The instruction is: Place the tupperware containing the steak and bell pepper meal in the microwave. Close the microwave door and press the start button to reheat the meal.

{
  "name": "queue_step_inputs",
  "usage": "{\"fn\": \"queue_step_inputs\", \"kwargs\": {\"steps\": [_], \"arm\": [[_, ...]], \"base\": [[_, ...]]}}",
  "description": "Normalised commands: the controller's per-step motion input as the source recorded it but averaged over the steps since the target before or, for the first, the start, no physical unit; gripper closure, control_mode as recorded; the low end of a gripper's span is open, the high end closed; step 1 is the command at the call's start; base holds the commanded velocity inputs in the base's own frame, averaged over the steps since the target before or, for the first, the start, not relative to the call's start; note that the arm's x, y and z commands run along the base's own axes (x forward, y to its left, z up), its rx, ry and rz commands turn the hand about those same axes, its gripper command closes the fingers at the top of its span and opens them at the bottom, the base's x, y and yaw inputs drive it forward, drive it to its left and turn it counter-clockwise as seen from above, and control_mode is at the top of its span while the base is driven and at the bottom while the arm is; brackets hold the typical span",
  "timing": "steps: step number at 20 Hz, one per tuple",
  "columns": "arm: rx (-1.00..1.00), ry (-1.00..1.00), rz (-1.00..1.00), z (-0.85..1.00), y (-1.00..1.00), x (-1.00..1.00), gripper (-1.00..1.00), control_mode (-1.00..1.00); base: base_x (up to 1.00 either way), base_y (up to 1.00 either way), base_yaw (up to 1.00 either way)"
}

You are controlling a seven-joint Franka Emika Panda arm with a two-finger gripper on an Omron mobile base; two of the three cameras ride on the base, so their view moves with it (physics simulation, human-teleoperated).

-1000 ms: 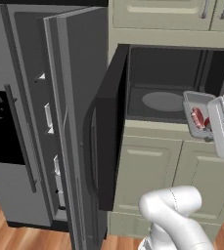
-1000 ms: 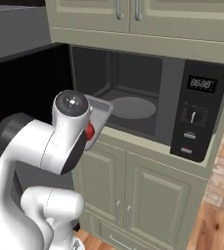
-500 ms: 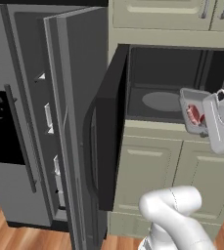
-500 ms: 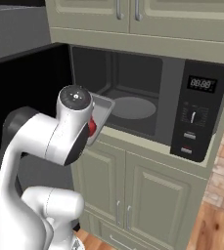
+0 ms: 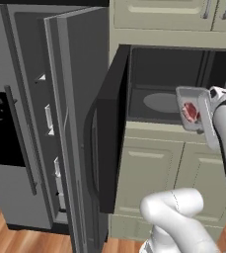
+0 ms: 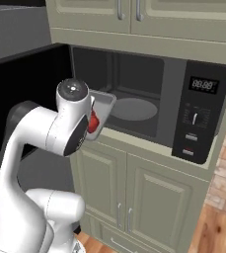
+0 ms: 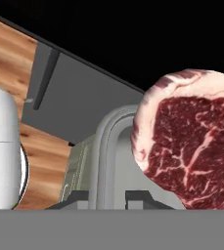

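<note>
— How are the jaws seen to stand?

— They are clamped on the rim of the tupperware (image 7: 114,161), as the hand view shows; the gripper (image 7: 108,197) is closed around that near wall.

— What has changed in the last second?

— The tupperware (image 5: 192,108) has been carried a little leftward and nearer the mouth of the microwave (image 6: 149,106). It is held roughly upright, just in front of the opening, not yet inside. The turntable plate (image 6: 133,108) is judged to be the next stop.

— What is given by one view and not another?

— The steak (image 7: 189,139) is shown marbled and close in the hand view. The control panel (image 6: 197,116) is given by the right base view, the swung-open microwave door (image 5: 107,133) and the fridge (image 5: 30,123) by the left.
</note>
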Motion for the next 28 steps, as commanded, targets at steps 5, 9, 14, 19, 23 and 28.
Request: {"fn": "queue_step_inputs", "kwargs": {"steps": [5, 9, 14, 19, 23, 28], "arm": [[0.00, 0.00, 0.00, -0.04, 0.00, 0.48, 1.00, -1.00], [0.00, 0.01, 0.00, -0.23, 0.00, 0.58, 1.00, -1.00], [0.00, 0.01, 0.00, -0.24, -0.05, 0.46, 1.00, -1.00], [0.00, 0.00, 0.00, -0.17, -0.16, 0.31, 1.00, -1.00], [0.00, 0.00, 0.00, -0.04, -0.21, 0.36, 1.00, -1.00], [0.00, 0.03, 0.00, 0.00, -0.28, 0.38, 1.00, -1.00]], "base": [[0.00, 0.00, 0.00], [0.00, 0.00, 0.00], [0.00, 0.00, 0.00], [0.00, 0.00, 0.00], [0.00, 0.00, 0.00], [0.00, 0.00, 0.00]]}}
